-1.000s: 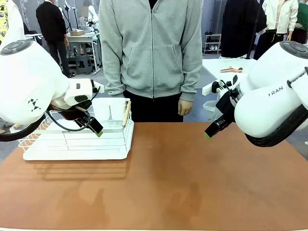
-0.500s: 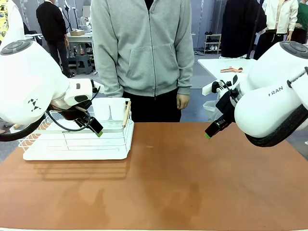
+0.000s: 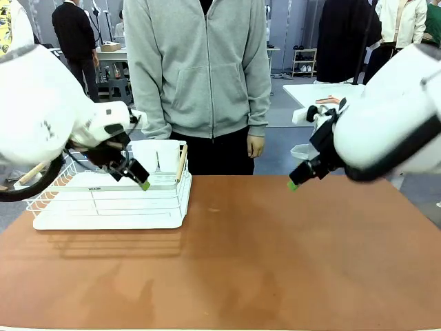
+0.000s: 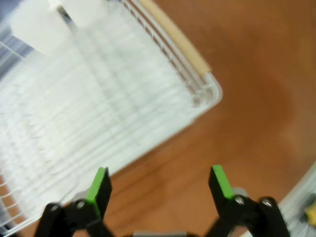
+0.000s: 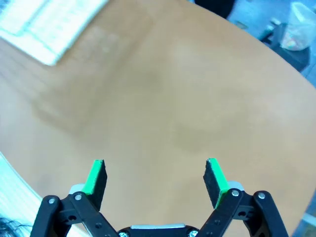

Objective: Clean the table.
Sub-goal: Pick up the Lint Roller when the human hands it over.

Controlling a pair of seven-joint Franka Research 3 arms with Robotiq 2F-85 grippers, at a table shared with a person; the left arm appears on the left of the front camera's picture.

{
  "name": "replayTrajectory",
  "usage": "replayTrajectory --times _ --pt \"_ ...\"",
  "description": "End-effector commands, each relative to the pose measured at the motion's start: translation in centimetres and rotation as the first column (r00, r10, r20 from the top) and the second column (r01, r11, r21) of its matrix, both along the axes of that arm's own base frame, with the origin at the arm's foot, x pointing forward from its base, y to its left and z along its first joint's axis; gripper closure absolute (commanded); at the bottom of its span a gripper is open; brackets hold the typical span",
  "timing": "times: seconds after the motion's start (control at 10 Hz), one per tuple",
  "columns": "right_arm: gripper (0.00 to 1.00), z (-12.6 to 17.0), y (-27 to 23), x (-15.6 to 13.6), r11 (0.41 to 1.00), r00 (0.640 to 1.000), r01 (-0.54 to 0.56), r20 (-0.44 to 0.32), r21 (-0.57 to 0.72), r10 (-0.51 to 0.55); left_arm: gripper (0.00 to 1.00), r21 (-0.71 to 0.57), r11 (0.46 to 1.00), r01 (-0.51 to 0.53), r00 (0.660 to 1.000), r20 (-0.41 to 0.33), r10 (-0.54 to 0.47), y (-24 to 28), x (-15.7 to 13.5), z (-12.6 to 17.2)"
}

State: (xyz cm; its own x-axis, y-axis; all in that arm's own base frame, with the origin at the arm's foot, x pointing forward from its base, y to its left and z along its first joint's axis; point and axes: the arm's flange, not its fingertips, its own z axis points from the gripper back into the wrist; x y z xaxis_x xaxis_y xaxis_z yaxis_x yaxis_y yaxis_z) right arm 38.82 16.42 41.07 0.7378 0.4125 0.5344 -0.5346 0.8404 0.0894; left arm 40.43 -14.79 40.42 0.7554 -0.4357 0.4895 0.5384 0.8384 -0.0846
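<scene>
I see my left gripper (image 4: 160,178) wide open, empty, above the corner of the white dish rack (image 4: 113,118), my right gripper (image 5: 155,175) open also, holding nothing, the reddish-brown table (image 5: 163,98) under both, a person (image 3: 200,69) standing at its far edge.

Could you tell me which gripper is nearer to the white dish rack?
Left. The left gripper hovers over the dish rack's edge; the right gripper hangs over bare table, well apart.

left gripper (image 4: 159,174) spread; right gripper (image 5: 154,167) spread
</scene>
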Motion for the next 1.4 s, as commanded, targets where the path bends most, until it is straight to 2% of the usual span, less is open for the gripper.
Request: replayTrajectory --times 0.0,0.1,0.3,0.4,0.5,0.6,0.7,0.8,1.0,1.1,1.3 --pt "0.0 5.3 -6.2 0.1 0.976 0.992 0.063 -0.124 0.208 -0.037 0.0 -0.221 0.975 -0.011 0.989 -0.149 -0.022 6.0 1.1 5.3" --pt "0.0 6.8 -8.7 0.2 0.955 0.982 0.135 -0.166 0.263 -0.093 0.0 -0.321 0.947 -0.014 0.978 -0.201 -0.054 8.3 0.9 6.8" --pt "0.0 8.6 -13.8 0.4 0.875 0.938 0.238 -0.332 0.421 -0.096 0.0 -0.527 0.845 -0.084 0.959 -0.274 -0.075 13.9 0.7 8.6" --pt "0.0 9.1 -16.9 0.4 0.82 0.91 0.295 -0.406 0.491 -0.084 0.0 -0.609 0.787 -0.092 0.961 -0.263 -0.091 17.1 -0.1 9.2" --pt "0.0 9.4 -20.1 0.3 0.738 0.886 0.333 -0.462 0.587 -0.033 0.0 -0.63 0.765 -0.139 0.955 -0.289 -0.065 20.1 -1.1 9.3" --pt "0.0 9.3 -23.4 -0.2 0.672 0.877 0.352 -0.481 0.651 0.007 0.0 -0.706 0.69 -0.158 0.956 -0.284 -0.071 23.5 -2.4 9.5" --pt "0.0 8.9 -26.6 -1.0 0.619 0.872 0.391 -0.489 0.681 -0.013 0.0 -0.755 0.629 -0.188 0.961 -0.273 -0.041 27.1 -3.8 9.4" --pt "0.0 8.6 -29.6 -1.8 0.561 0.876 0.422 -0.48 0.712 -0.05 0.0 -0.765 0.598 -0.241 0.956 -0.294 0.01 30.1 -5.1 8.9" --pt "0.0 8.0 -34.3 -3.1 0.478 0.873 0.445 -0.486 0.757 -0.042 0.0 -0.821 0.475 -0.315 0.943 -0.328 0.057 35.9 -7.3 8.4" --pt "0.0 8.1 -35.7 -3.6 0.444 0.871 0.464 -0.486 0.766 -0.073 0.0 -0.811 0.465 -0.355 0.93 -0.356 0.088 37.3 -8.0 8.1" --pt "0.0 7.6 -37.6 -3.9 0.417 0.859 0.493 -0.503 0.764 -0.094 0.0 -0.827 0.405 -0.39 0.921 -0.357 0.158 39.6 -9.2 8.7"
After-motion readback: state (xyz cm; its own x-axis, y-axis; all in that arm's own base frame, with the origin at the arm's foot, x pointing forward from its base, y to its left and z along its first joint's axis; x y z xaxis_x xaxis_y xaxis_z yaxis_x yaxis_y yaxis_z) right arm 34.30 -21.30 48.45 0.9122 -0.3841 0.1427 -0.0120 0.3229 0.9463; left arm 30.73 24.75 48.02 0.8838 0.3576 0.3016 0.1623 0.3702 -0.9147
